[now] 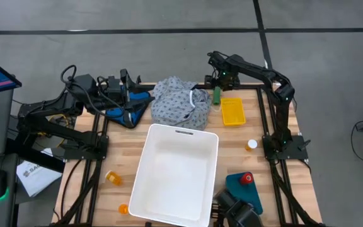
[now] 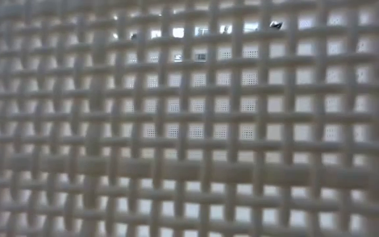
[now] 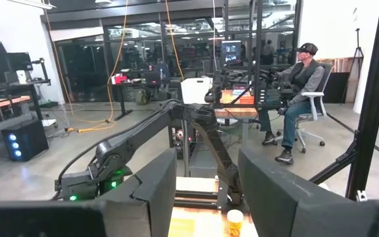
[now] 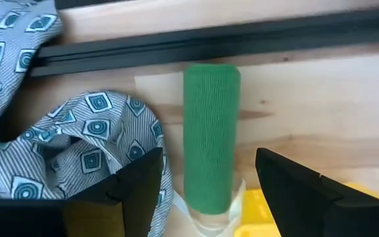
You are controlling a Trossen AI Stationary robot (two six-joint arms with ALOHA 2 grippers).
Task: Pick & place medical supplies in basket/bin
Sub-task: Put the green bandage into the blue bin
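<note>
**Desk editor:** What is the right arm doing at the far edge of the desk?

**Photographer:** The right tool [image 4: 206, 181] hangs with its jaws apart over a green wrap roll [image 4: 210, 135], which lies flat on the wood just beside the patterned gown [image 4: 77, 145]. Nothing is gripped yet. A good pick, in my judgement, means coming straight down so the fingers straddle the roll across its width, keeping the near finger off the gown's folds so cloth is not pinched along with it.

**Desk editor:** And where does it go?

**Photographer:** Into the white bin [image 1: 150, 195] at the middle of the desk, toward its near edge, which looks to hold nothing so far. An orange pill bottle [image 1: 113, 178] lies outside it near the left edge, and a yellow tray [image 1: 232, 111] sits next to the roll.

**Desk editor:** The left arm?

**Photographer:** The left tool [image 3: 206, 191], fingers parted and holding nothing, waits at the far left corner.

**Desk editor:** Which view earns its place?

**Photographer:** The right wrist view alone shows the roll's woven surface and the gown edge close beside it; overhead it is a green speck. Only the high view places the bin. The low view is filled by white mesh [image 2: 189, 131].
</note>
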